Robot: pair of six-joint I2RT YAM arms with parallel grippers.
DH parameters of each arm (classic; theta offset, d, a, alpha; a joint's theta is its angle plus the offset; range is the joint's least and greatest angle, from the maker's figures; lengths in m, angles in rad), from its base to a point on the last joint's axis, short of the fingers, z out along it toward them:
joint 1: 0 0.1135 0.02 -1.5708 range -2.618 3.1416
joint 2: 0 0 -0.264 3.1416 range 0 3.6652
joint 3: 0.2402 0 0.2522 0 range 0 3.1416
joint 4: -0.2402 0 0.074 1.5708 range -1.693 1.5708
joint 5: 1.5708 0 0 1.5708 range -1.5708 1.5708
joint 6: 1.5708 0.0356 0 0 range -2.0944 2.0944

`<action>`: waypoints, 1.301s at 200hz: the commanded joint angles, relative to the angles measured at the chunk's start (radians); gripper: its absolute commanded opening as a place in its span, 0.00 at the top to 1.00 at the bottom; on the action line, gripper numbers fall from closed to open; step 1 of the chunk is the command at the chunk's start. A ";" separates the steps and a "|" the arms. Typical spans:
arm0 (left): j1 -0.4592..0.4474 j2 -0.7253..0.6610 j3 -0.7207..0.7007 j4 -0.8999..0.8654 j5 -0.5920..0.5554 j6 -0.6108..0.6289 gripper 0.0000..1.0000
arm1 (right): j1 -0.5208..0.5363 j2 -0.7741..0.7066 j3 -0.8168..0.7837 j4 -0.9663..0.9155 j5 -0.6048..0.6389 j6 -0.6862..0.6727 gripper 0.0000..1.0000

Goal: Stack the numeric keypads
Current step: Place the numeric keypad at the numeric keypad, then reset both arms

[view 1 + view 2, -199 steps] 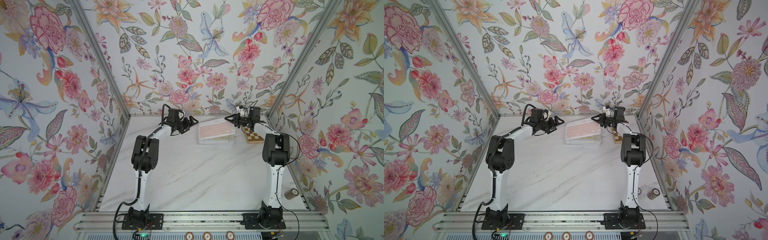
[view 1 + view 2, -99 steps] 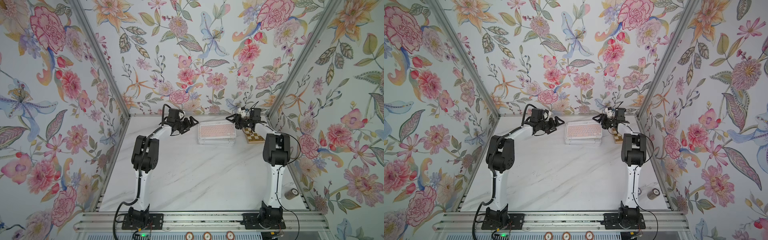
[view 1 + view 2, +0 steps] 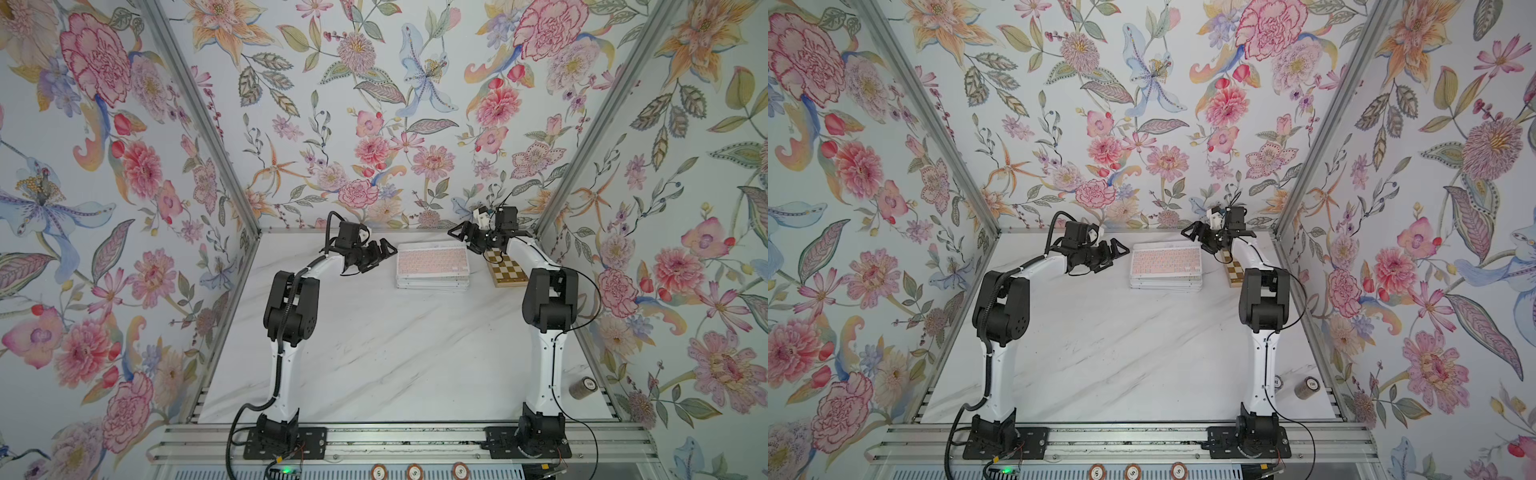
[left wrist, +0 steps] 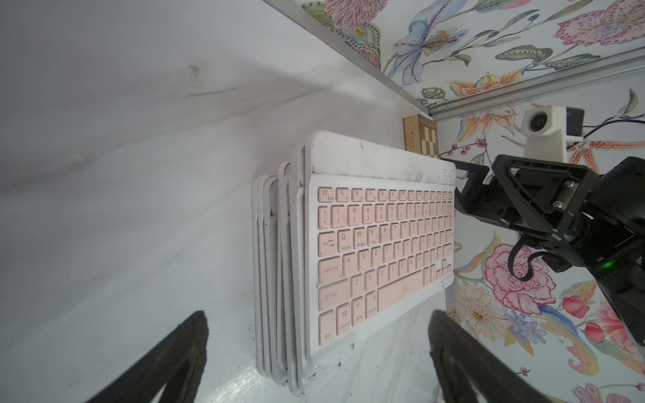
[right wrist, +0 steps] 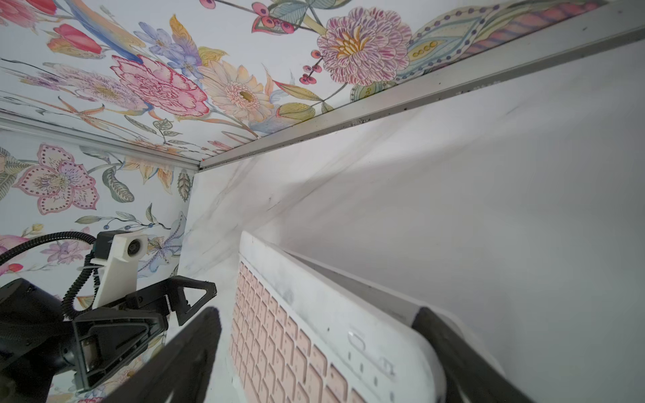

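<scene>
Nearest the rail, the white marble-patterned tabletop [image 3: 395, 353] lies bare between the two arms. Farther back, the black two-fingered left claw [image 3: 384, 257] hangs spread and empty just beside the stack's left short edge. Beyond it, the slim white-framed plastic keyboards [image 3: 432, 276] sit piled near the back wall. The lower ones are slightly fanned out, with a pink-keyed top keyboard [image 4: 380, 251] crowning them. At the stack's far right corner the black right claw [image 3: 463, 241] stands wide apart around that top keyboard's end, one finger [image 5: 450, 349] at its back rim, clamping nothing. A brown-and-cream checkered wooden chessboard [image 3: 509, 270] lies just beside the stack. These keyboards look light, stiff and smooth, so likely to slide on each other; the bare frame at the short ends seems the safest hold, not the keys
</scene>
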 commanded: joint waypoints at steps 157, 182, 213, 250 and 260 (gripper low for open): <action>0.059 -0.766 -0.784 0.246 -1.253 0.518 0.01 | -0.015 -0.674 -0.726 0.089 0.816 -0.169 0.01; 0.098 -0.829 -0.979 0.431 -1.406 0.564 0.01 | -0.007 -0.905 -1.147 0.462 0.980 -0.138 0.01; 0.203 -0.834 -1.172 0.693 -1.310 0.604 0.01 | 0.068 -1.077 -1.507 0.901 1.245 -0.337 0.01; 0.270 -0.756 -1.321 1.076 -1.146 0.693 0.01 | 0.072 -1.024 -1.586 1.009 1.267 -0.423 0.01; 0.276 -0.741 -1.318 1.095 -1.093 0.715 0.01 | 0.071 -1.009 -1.610 1.060 1.214 -0.395 0.01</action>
